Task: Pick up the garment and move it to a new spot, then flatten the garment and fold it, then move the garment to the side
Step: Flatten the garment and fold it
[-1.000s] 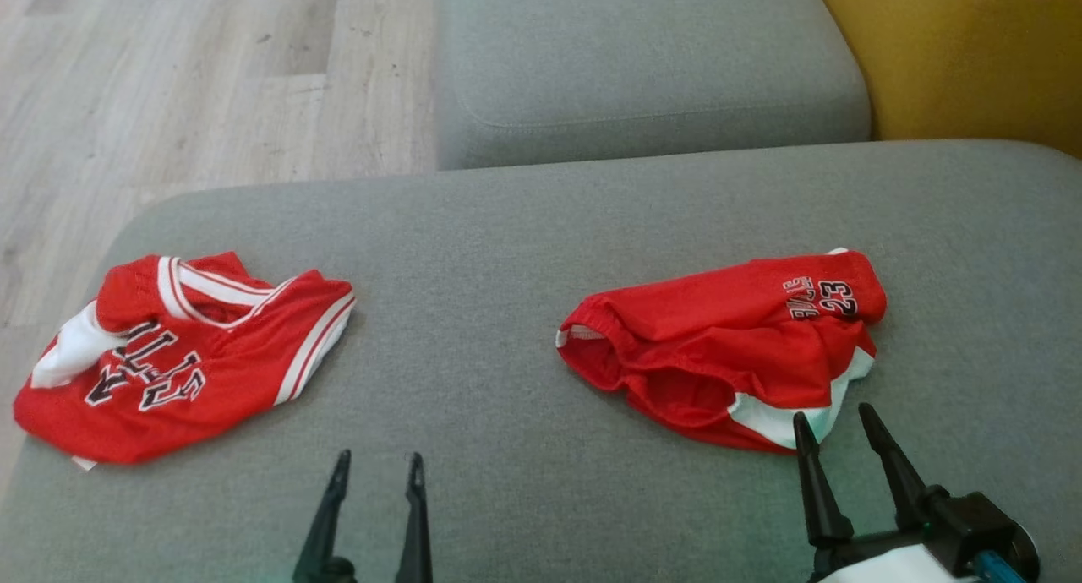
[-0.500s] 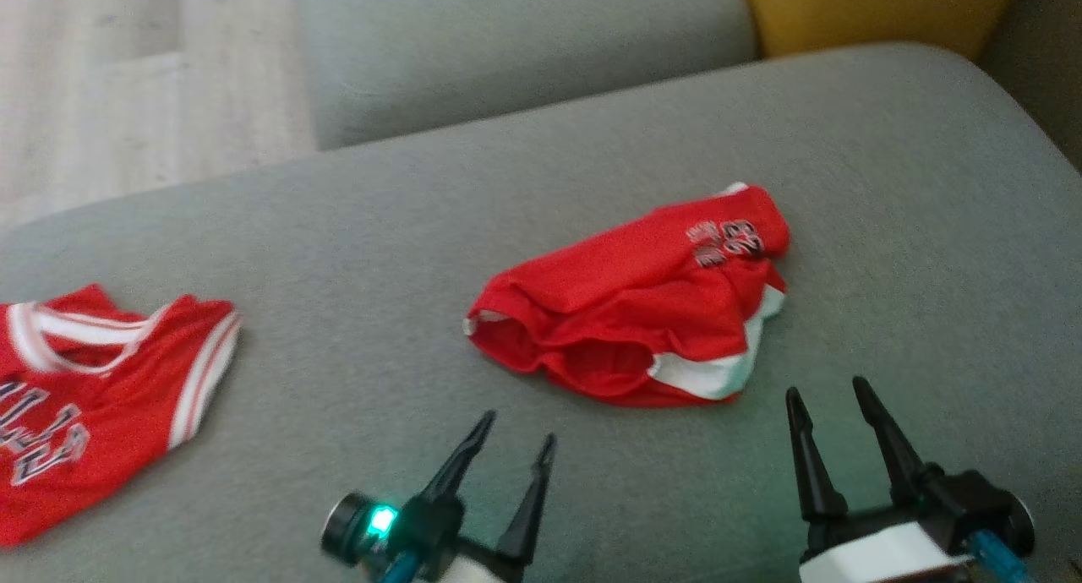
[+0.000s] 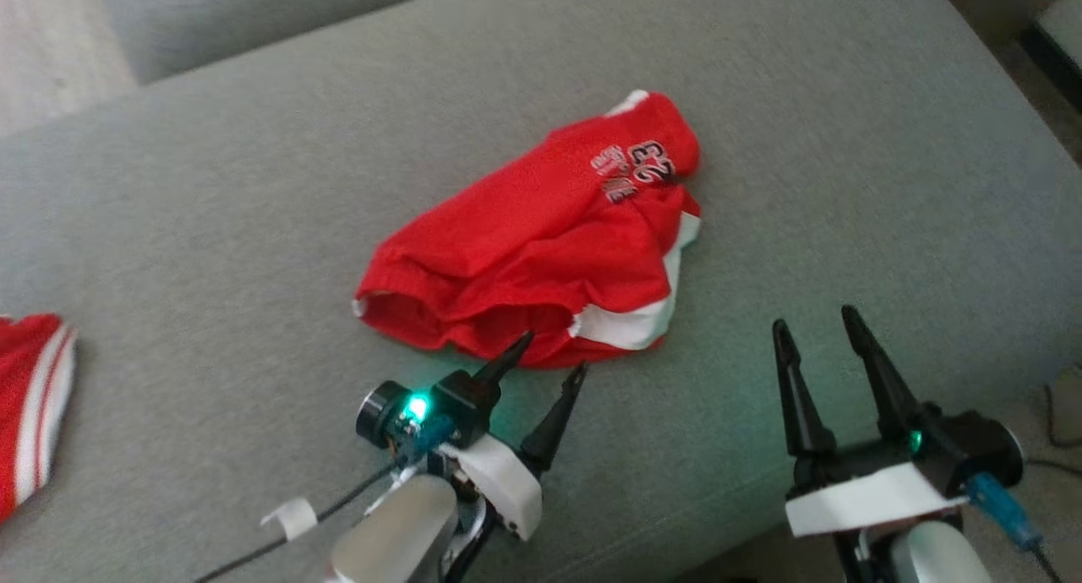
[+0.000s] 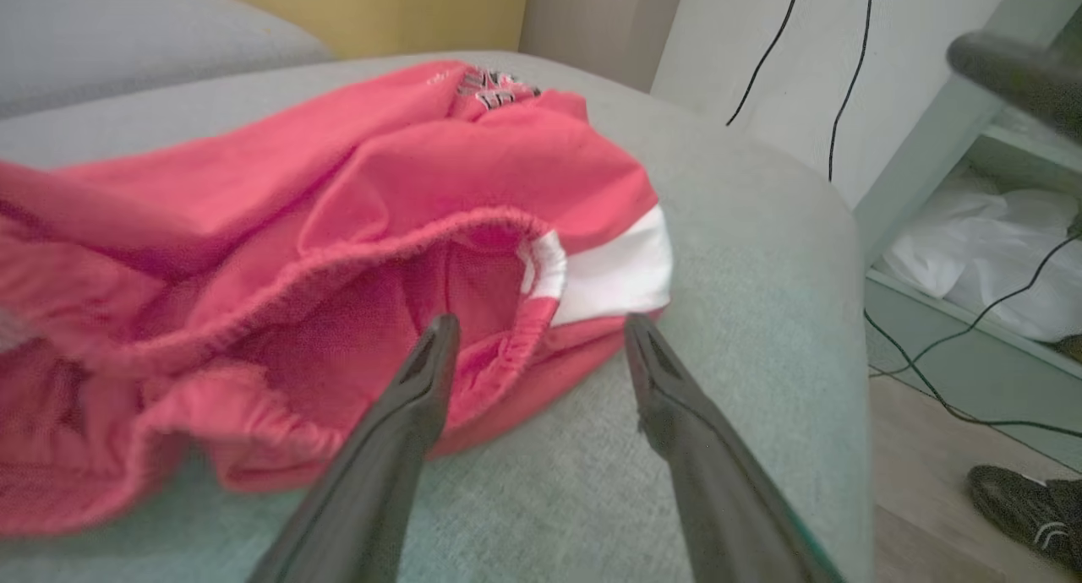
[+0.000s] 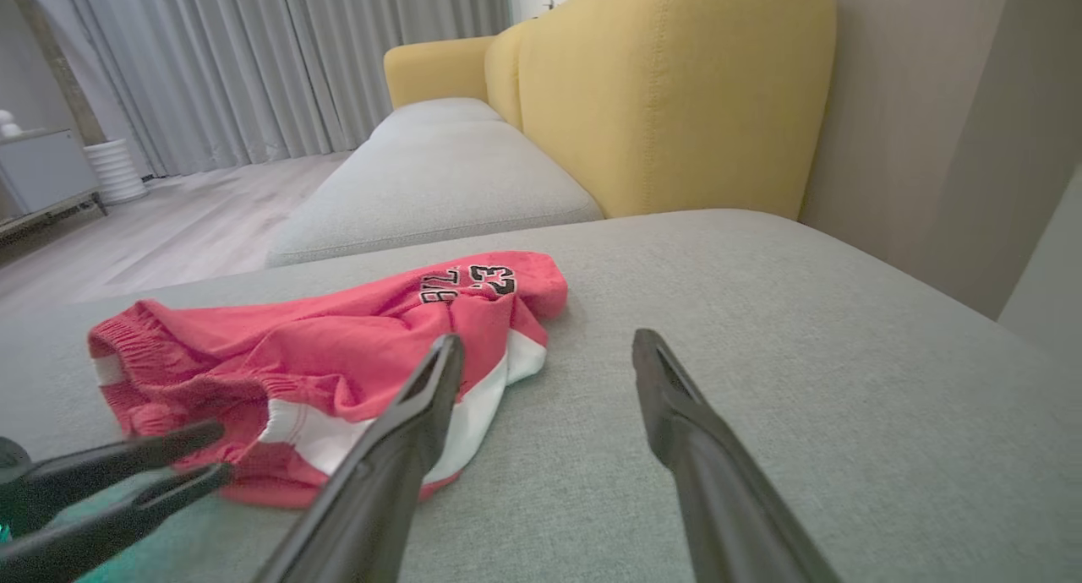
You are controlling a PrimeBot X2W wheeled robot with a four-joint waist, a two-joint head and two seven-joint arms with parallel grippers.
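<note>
I have the garment (image 3: 34, 397) on the grey sofa cushion (image 3: 211, 228) at the head view's far left edge, well apart from both arms. My left gripper (image 3: 554, 351), fingers apart, is at the red shorts' (image 3: 524, 253) near edge. The right gripper (image 3: 811, 317), fingers also apart, hovers beside them.

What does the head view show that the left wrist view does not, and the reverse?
Head view alone: the striped red shirt at its left edge and the left wrist's green light. Left wrist view alone: white bags on a shelf, wall cables, a dark shoe. Both: the red shorts on the grey cushion, with the open left gripper at their waistband.
</note>
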